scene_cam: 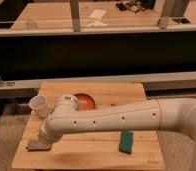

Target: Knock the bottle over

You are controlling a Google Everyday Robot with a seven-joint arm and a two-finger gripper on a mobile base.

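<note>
The bottle does not show in the camera view; it is hidden or out of view. My white arm reaches in from the right across the wooden table. Its gripper is well above the table's front left corner, seen as a dark flat shape at the arm's end. A translucent white plastic cup stands upright near the table's left edge, just behind the gripper, apart from it.
An orange round object lies at the table's back middle, partly covered by the arm. A green sponge rests near the front right. A dark counter wall runs behind the table.
</note>
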